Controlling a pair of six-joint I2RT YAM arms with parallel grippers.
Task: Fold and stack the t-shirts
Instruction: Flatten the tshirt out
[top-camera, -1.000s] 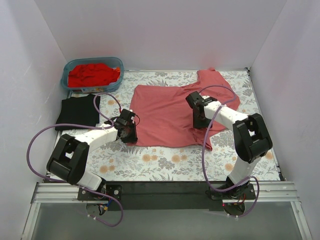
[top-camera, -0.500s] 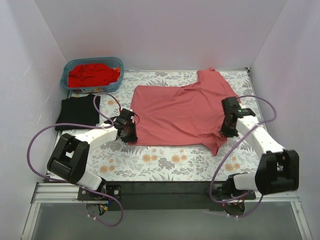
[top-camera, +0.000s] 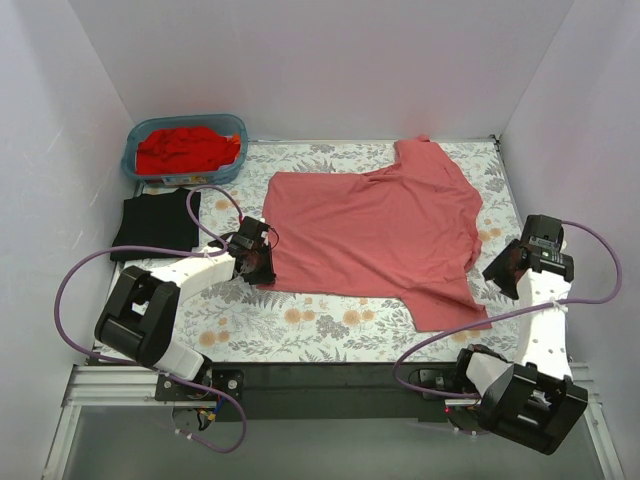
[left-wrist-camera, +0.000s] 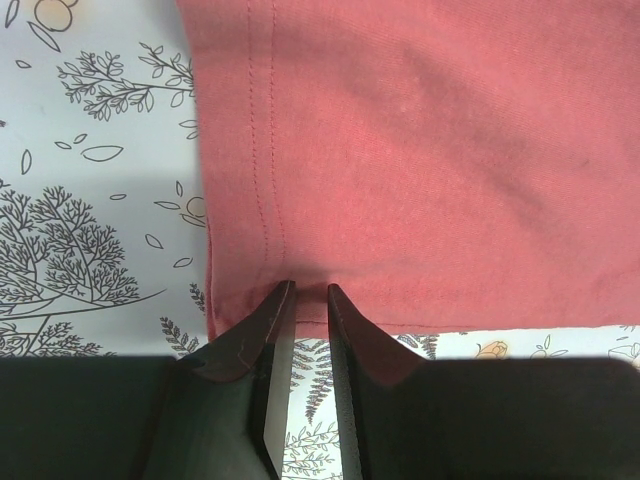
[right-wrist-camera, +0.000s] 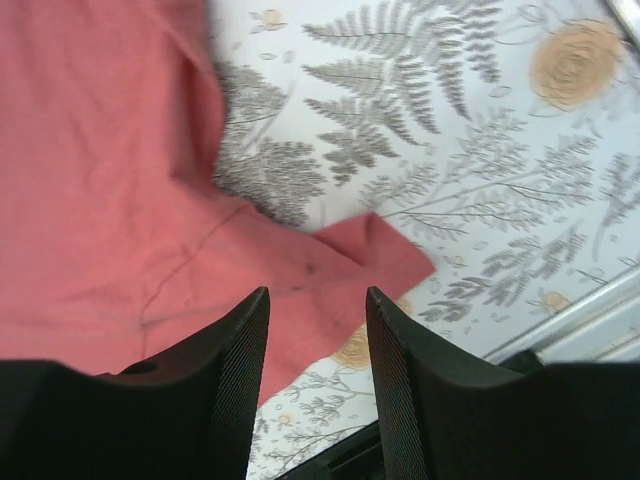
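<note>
A salmon-pink t-shirt (top-camera: 380, 230) lies spread flat on the floral table cover (top-camera: 330, 325). My left gripper (top-camera: 258, 268) sits at the shirt's near left corner. In the left wrist view its tips (left-wrist-camera: 307, 288) are almost together, over the hem of the shirt (left-wrist-camera: 420, 150). My right gripper (top-camera: 503, 266) is open and empty, off the shirt's right side. In the right wrist view it (right-wrist-camera: 316, 292) hangs above the shirt's near right corner (right-wrist-camera: 100, 200). A folded black t-shirt (top-camera: 155, 222) lies at the left. Red t-shirts (top-camera: 185, 148) fill a bin.
The blue bin (top-camera: 240, 130) stands in the far left corner. White walls close in the left, back and right sides. The table's metal edge (right-wrist-camera: 600, 320) runs close beside my right gripper. A black strip (top-camera: 330, 375) crosses the near edge between the arm bases.
My right arm swept from the middle of the pink shirt out to the right, drawing its right side flat, then let go and ended beyond the shirt. The left gripper has not moved.
</note>
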